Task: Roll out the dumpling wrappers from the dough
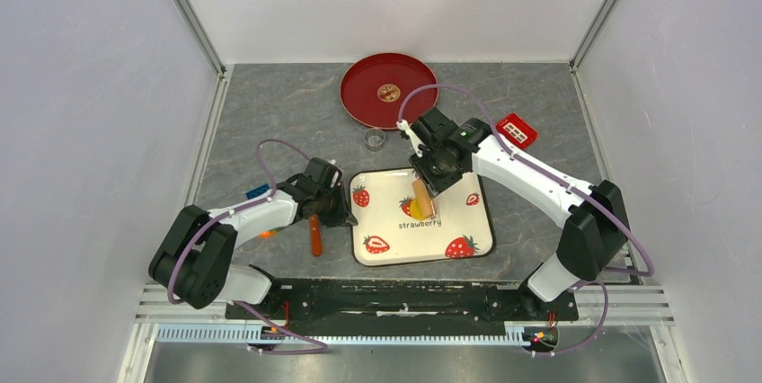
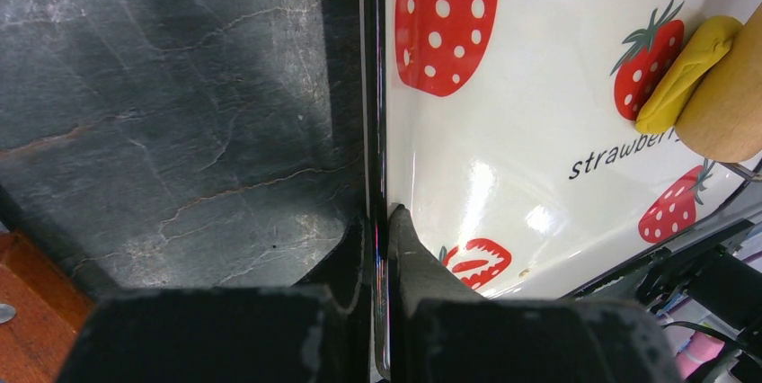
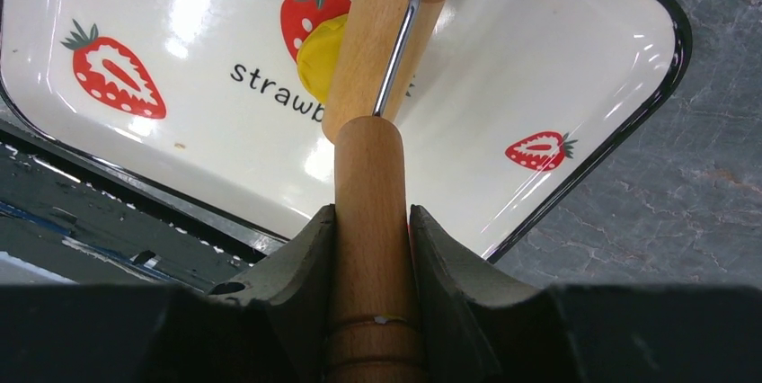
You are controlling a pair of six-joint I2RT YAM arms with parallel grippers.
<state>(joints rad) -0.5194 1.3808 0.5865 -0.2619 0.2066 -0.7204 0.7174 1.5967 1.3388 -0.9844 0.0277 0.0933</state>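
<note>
Dough [image 3: 316, 57] lies as a small yellow lump near the middle of the strawberry tray [image 1: 467, 221]. It is thick and curled at its edge rather than flat, so by my reading this piece is only at the start of its rolling. The wooden roller of the rolling pin [image 3: 382, 41] is tilted down onto the lump and covers the side of it toward the tray's right edge. The pin's handle is clamped between the fingers of the right gripper [image 3: 371, 217], which hangs over the tray's far edge. At the tray's left rim the left gripper [image 2: 379, 221] is closed tight on the thin black edge, one finger inside the tray and one outside, apparently steadying it against the push of the pin. Beyond the tray's far edge, apart from it, stands the red plate [image 1: 359, 86]. At its centre is a small yellowish emblem that belongs to the plate, not a finished dumpling wrapper [image 1: 388, 92]. Between plate and tray sits a small clear ring [image 1: 375, 138], perhaps a cutter. A red box [image 1: 517, 130] lies off the tray's far right corner, and an orange-handled tool [image 1: 314, 235] lies just off its left side. Judged so, no wrapper is done yet, and the lump on the tray needs pressing thin and, probably, cutting round and carrying over to the plate.
</note>
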